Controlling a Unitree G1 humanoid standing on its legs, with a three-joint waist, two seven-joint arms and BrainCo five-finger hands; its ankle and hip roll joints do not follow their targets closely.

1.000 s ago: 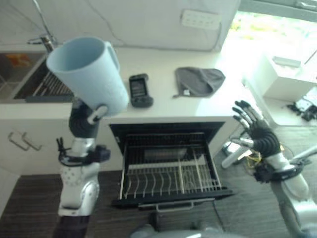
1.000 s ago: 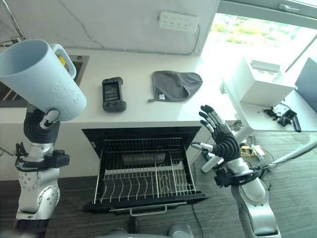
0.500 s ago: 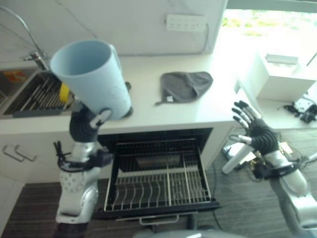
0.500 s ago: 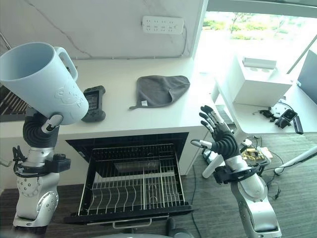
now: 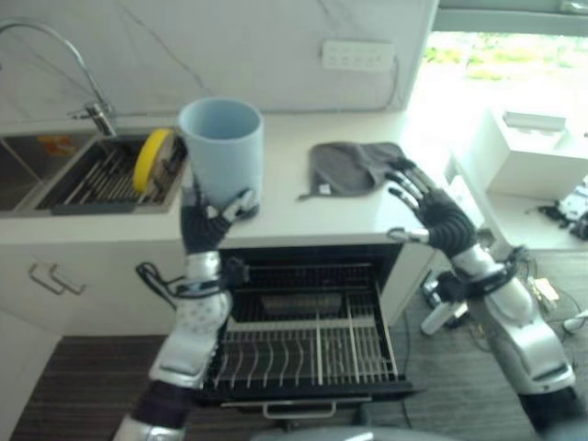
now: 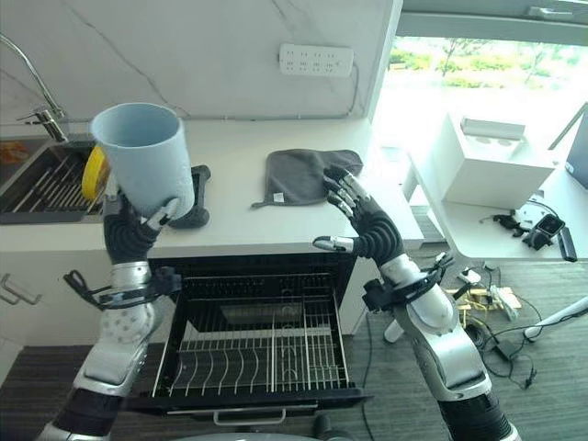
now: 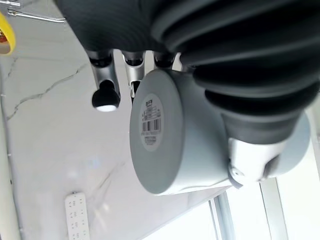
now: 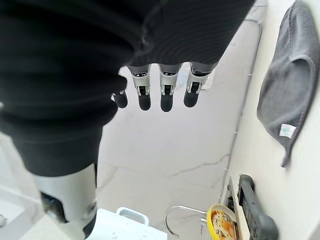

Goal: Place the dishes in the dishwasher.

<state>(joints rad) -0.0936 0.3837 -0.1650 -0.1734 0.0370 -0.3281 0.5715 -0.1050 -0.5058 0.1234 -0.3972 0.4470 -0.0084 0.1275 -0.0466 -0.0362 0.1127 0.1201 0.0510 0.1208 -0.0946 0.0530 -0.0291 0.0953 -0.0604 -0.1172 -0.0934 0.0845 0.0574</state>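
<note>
A big pale blue cup (image 5: 221, 147) is held upright above the counter's front edge, with my left hand (image 5: 207, 222) shut round its base; its round underside (image 7: 159, 131) faces the left wrist view. My right hand (image 6: 367, 230) is raised with straight, spread fingers (image 8: 165, 97) over the counter's front right part, holding nothing. Below the counter the dishwasher's wire rack (image 6: 262, 354) is pulled out, with a dark dish (image 5: 303, 302) lying at its back. A yellow plate (image 5: 152, 160) stands on edge in the sink's drying rack (image 5: 101, 176).
A grey cloth (image 6: 308, 172) lies on the white counter (image 6: 243, 216) by my right hand. A black handheld device (image 6: 191, 213) sits half behind the cup. A tap (image 5: 87, 87) arches over the sink. A white box (image 6: 489, 161) stands on a side table at right.
The cup has been tipped upright and moved a little at about the same height. My right hand has risen slightly over the counter's front. The camera has also shifted, bringing the sink and yellow plate into view.
</note>
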